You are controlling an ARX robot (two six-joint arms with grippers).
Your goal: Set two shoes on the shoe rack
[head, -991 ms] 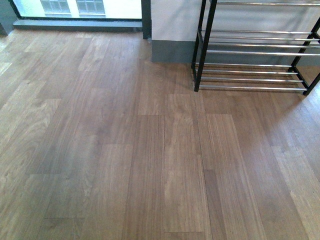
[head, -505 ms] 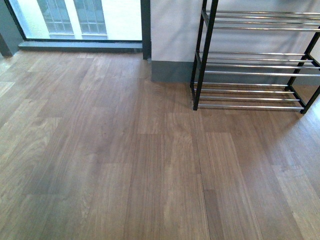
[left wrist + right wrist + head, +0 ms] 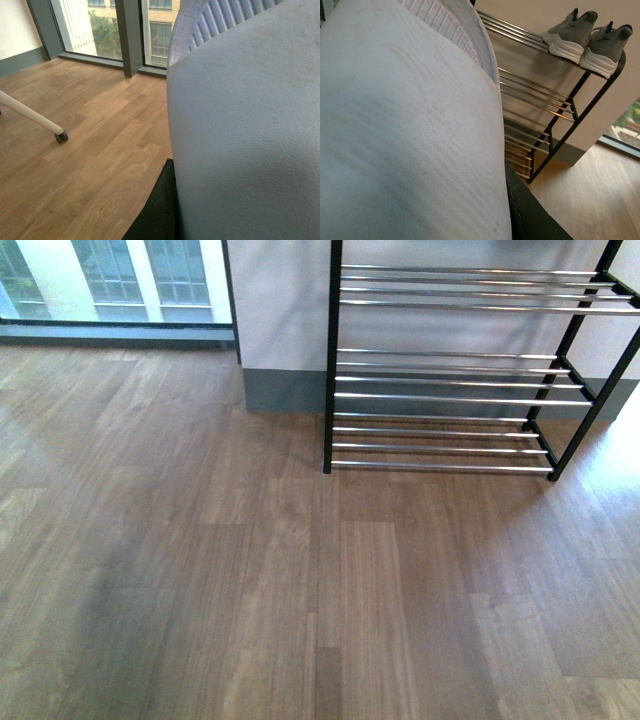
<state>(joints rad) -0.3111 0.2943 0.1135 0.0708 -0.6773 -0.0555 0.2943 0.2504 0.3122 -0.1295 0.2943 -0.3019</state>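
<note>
Left wrist view is about half filled by a pale blue-white slipper [image 3: 245,130], its ribbed edge at the far side and its pebbled surface so close that its ends are cut off; only a dark sliver of the left gripper [image 3: 157,210] shows beside it, touching it, so the fingers cannot be made out and whether they clamp the slipper cannot be told. Which way the slipper's long axis runs cannot be read either. Beyond it lie the wooden floor [image 3: 90,150], a white leg with a caster [image 3: 61,135] and a window [image 3: 100,30]. The right wrist view is likewise crowded by a second pale slipper [image 3: 405,130], with a dark edge of the right gripper [image 3: 530,215] against it and its fingers hidden. Past it stands the shoe rack [image 3: 555,140], and on its top shelf, at the end near the rounded corner, two grey sneakers [image 3: 590,40] sit side by side, soles on the rods, long axes across the rods. The front view shows the lower tiers of the rack bare against the wall [image 3: 280,310], with neither arm in sight.
</note>
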